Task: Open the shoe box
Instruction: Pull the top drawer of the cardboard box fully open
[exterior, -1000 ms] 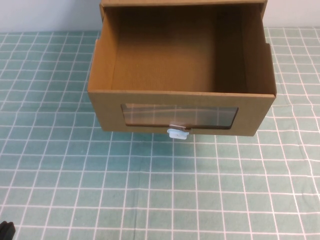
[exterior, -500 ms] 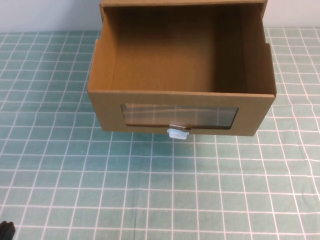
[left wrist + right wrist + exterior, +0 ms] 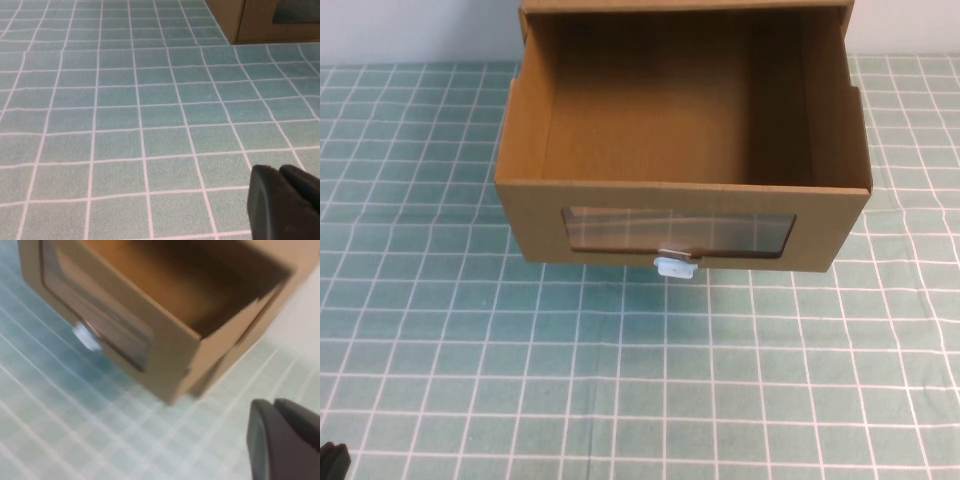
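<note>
The left gripper (image 3: 280, 175) sits low at the near left corner of the green checked mat (image 3: 620, 380), well apart from the box. Its 2 fingers are pressed together on nothing, and only a dark sliver of it shows in the high view. In the middle, toward the far edge of the mat, stands the shoe box (image 3: 680, 215). Its drawer is drawn out toward the robot from the outer sleeve (image 3: 685, 6), so the brown cardboard floor inside lies open to view from above. The drawer's front panel carries a clear window (image 3: 680, 232), and just below it is a small white pull tab (image 3: 677, 266), which no gripper touches. The right gripper (image 3: 275, 407) is out of the high view. Its wrist camera places it off the box's right front corner, above the mat and apart from the cardboard, with its fingers closed and holding nothing. Judged from this layout, the opening looks done: the drawer is far out and both arms are clear of it. At most, a final retreat to rest seems left.
</note>
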Tool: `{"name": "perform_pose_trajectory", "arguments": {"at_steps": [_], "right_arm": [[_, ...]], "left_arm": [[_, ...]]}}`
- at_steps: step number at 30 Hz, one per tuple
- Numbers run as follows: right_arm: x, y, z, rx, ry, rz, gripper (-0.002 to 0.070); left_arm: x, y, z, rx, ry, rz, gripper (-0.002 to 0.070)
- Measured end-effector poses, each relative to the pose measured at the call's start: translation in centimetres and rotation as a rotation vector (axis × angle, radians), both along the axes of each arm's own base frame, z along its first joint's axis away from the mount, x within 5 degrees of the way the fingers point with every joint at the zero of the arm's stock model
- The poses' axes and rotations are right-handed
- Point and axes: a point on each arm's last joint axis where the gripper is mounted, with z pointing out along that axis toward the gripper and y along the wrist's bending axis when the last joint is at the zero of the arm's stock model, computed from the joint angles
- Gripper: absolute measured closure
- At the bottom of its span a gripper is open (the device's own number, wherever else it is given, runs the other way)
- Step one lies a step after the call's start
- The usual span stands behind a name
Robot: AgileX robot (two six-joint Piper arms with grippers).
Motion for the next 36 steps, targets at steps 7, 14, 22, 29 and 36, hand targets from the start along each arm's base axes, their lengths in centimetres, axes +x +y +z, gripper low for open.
{"name": "perform_pose_trajectory", "arguments": {"at_steps": [7,14,22,29,36], "right_arm": [[-0.4,-0.5,-1.2,0.434,0.083,-0.101,0.0689],[-1.0,-0.2,-6.5,0.584,-0.135,-0.061,0.0689],[-1.4,-1.2,-10.8,0.744,-0.223,-0.236,0.069],[-1.1,-1.5,-11.6,0.699,-0.239,-0.3,0.0689],[-1.2,-2.3,-13.3,0.714,-0.245,-0.394,0.0689]], "left_arm": [[0.0,0.0,0.0,0.002,0.0,-0.001,0.068],[0.0,0.0,0.0,0.002,0.0,-0.001,0.068],[0.0,0.0,0.0,0.002,0.0,-0.001,0.068],[0.0,0.0,0.0,0.002,0.0,-0.001,0.068],[0.0,0.0,0.0,0.002,0.0,-0.001,0.068]]}}
